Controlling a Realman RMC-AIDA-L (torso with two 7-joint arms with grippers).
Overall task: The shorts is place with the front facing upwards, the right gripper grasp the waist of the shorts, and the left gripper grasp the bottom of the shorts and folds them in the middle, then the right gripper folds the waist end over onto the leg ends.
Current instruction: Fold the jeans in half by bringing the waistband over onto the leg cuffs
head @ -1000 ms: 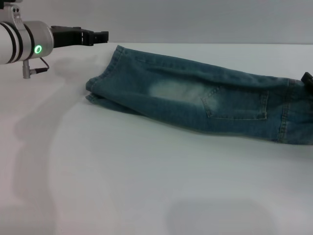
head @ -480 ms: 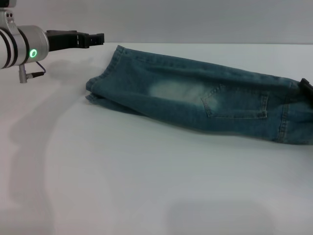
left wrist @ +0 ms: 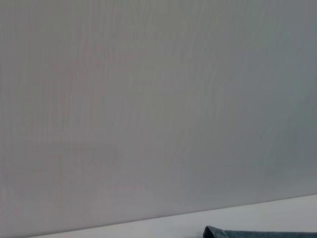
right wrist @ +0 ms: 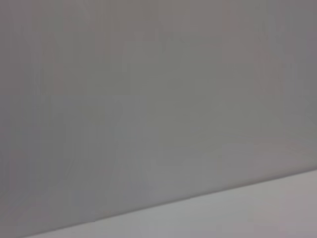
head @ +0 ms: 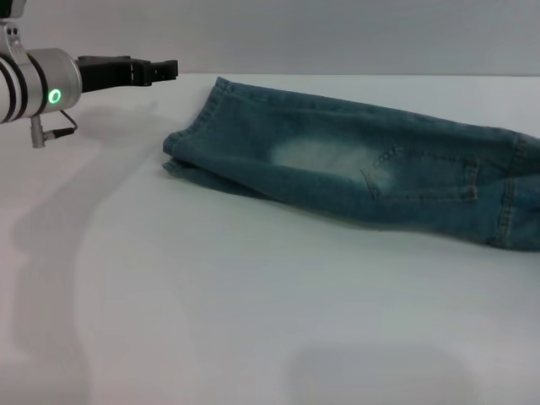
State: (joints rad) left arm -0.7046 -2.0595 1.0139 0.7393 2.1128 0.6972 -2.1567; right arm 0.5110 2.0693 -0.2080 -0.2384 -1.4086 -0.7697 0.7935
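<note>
- Lying folded lengthwise on the white table (head: pixel 253 321), the shorts (head: pixel 363 173) stretch from the left third of the head view to its right edge, with 1 pale faded patch (head: pixel 316 154) and 1 stitched pocket (head: pixel 426 181) facing up.
- The leg ends (head: pixel 190 139) point toward the robot's left; the waist runs out of view on the right.
- The left gripper (head: pixel 160 67) hovers above the table at upper left, apart from the hems, holding nothing; whether its fingers are spread or closed cannot be told.
- The left wrist view catches only a corner of denim (left wrist: pixel 257 232) below a grey wall (left wrist: pixel 148 99).
- The right gripper is not visible in any view.
</note>
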